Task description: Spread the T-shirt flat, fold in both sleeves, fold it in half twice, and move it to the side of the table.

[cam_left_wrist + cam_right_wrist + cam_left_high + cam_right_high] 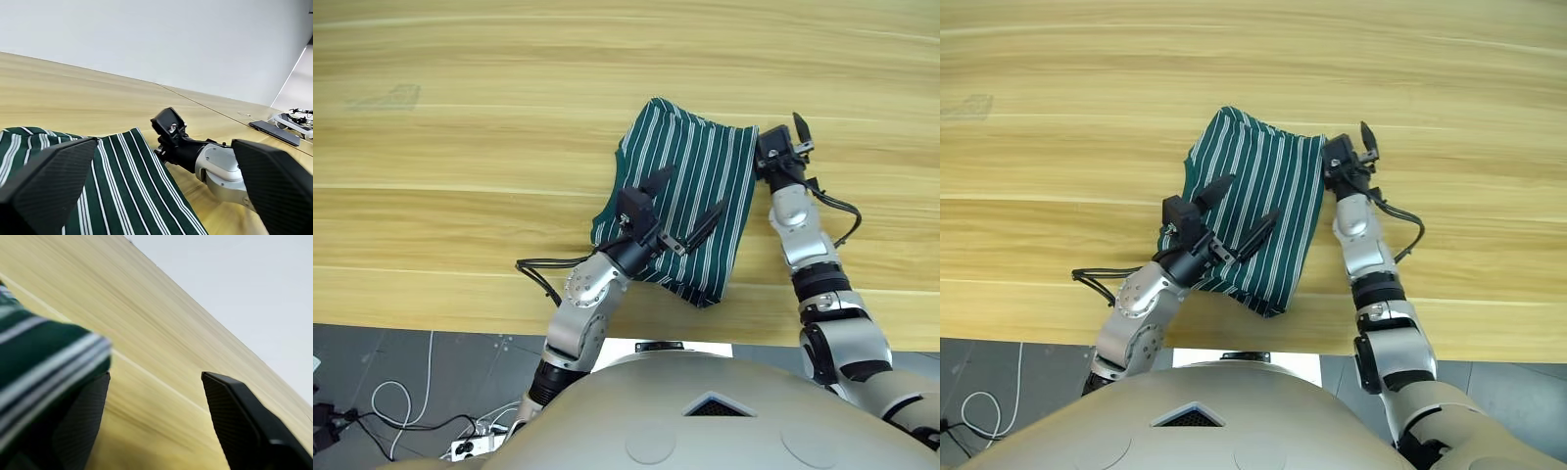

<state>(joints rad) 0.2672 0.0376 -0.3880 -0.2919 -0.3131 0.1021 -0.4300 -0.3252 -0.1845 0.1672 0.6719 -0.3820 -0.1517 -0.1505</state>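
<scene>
The T-shirt, dark green with white stripes, lies folded into a compact block on the wooden table, its near corner close to the front edge. My left gripper hovers open above the shirt's near-left part, both fingers spread over the striped cloth. My right gripper is open at the shirt's far right corner. In the right wrist view the cloth's edge lies over one finger, while the other finger stands free above bare table.
Bare wood stretches to the left, right and far side of the shirt. The table's front edge runs just below the shirt, with cables on the floor beyond it. A flat dark device lies far off on the table.
</scene>
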